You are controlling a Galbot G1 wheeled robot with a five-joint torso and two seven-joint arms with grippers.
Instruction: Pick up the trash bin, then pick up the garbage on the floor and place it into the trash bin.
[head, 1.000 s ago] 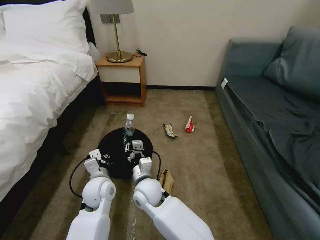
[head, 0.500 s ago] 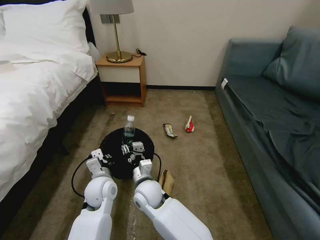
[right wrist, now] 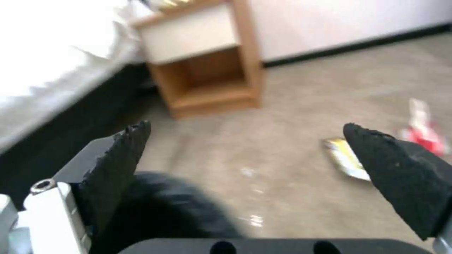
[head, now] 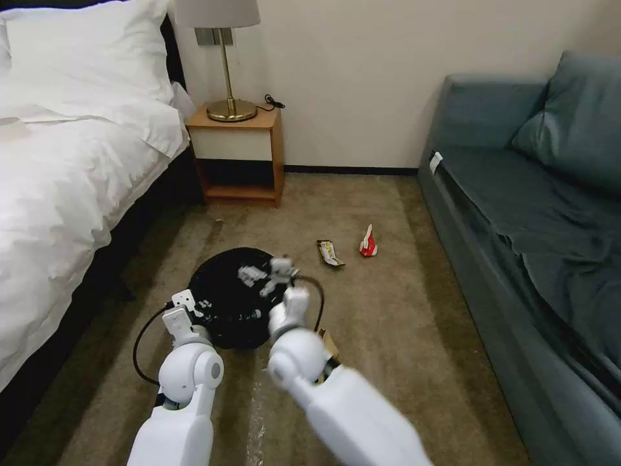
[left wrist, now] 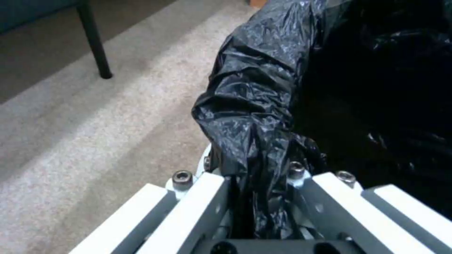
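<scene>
Near the lower middle of the head view, the trash bin (head: 226,301) sat on the carpet (head: 401,336) with its black liner spread over the rim, and the clear bottle that had stood upright at its far edge half a second earlier now lay inside the bin. The right gripper (head: 268,277), which had been holding that bottle over the bin's mouth, had swung toward the right rim of the bin; in the right wrist view its fingers (right wrist: 118,155) stood wide apart with nothing between them. I judged from this that the bottle had been dropped into the bin, where its white cap showed against the dark interior.

The left gripper (head: 194,304) had not shifted from the near-left rim of the bin. In the left wrist view it was clamped on a bunched fold of the black liner (left wrist: 249,116) at the rim, so the bin was held.

Three pieces of garbage were left on the floor. The dark snack wrapper (head: 330,252) and the red-and-white wrapper (head: 368,243) lay near each other at the centre of the frame, beyond the bin and to its right. The crumpled paper bag (head: 328,343) lay just beside the right arm, partly hidden by it. By my judgement one piece was done and three remained.
</scene>
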